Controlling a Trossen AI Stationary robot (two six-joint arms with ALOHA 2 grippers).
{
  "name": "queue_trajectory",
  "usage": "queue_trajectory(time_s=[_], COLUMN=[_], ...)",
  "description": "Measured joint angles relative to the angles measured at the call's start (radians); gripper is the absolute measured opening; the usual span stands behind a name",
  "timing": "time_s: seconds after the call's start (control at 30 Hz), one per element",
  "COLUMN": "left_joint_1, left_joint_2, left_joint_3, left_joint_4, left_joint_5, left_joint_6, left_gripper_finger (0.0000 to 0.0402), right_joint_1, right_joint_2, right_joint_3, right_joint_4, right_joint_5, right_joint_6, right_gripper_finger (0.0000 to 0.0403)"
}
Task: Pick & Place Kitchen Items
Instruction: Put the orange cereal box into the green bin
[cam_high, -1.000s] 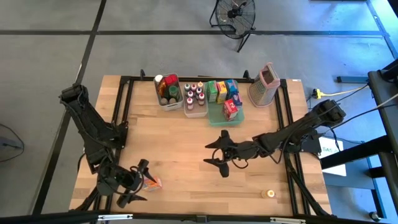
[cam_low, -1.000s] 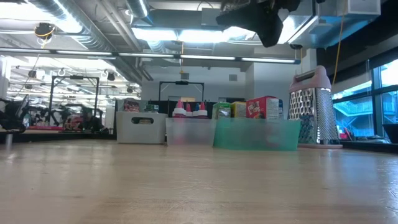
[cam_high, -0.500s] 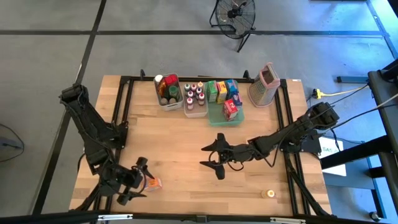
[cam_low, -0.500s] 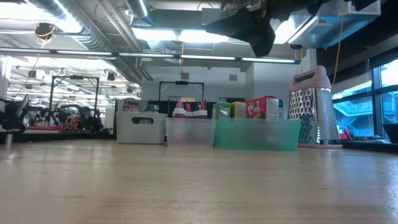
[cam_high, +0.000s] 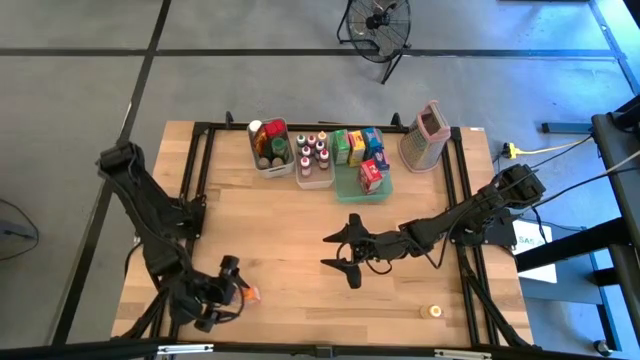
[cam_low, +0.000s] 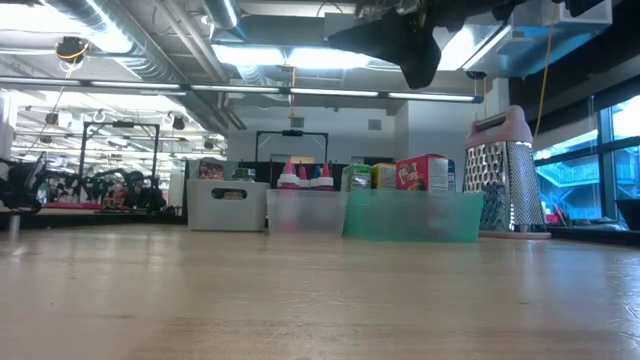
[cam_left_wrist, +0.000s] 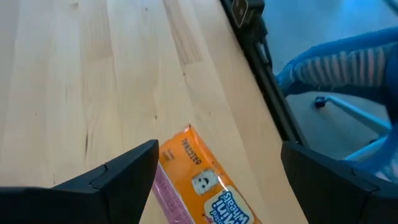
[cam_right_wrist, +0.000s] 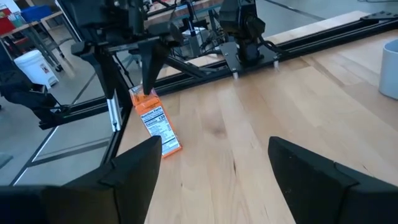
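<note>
Orange and lying flat on the wooden table, the box we see sits below the wide-spread fingers of the left gripper, while the right gripper, fingers also apart and empty, hovers mid-table, well apart from it.

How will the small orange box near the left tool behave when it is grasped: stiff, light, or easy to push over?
The orange box looks like thin printed carton, so probably light and fairly stiff, though a hard squeeze may dent it. It lies flat on the table, so it should slide rather than tip or roll. The open left tool is still above it.
</note>
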Motion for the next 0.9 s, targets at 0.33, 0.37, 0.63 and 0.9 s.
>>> queue_trajectory(time_s=[0.33,0.37,0.63,0.9], left_joint_1=[0.000,0.000,0.000,0.000], left_joint_2=[0.009,0.009,0.008,0.009], left_joint_3=[0.000,0.000,0.059,0.072], left_joint_4=[-0.025,-0.045,-0.247,-0.249], left_joint_5=[-0.014,-0.019,-0.014,-0.014], left_joint_6=[-0.029,-0.047,-0.198,-0.219], left_gripper_finger=[0.0333,0.0333,0.0333,0.0333], right_joint_1=[0.000,0.000,0.000,0.000], right_joint_2=[0.000,0.000,0.000,0.000], right_joint_3=[0.000,0.000,0.000,0.000], right_joint_4=[-0.002,-0.002,-0.002,-0.003], right_joint_5=[0.000,0.000,0.000,0.001], right_joint_6=[0.000,0.000,0.000,0.000], right_gripper_finger=[0.0298,0.0298,0.0298,0.0298])
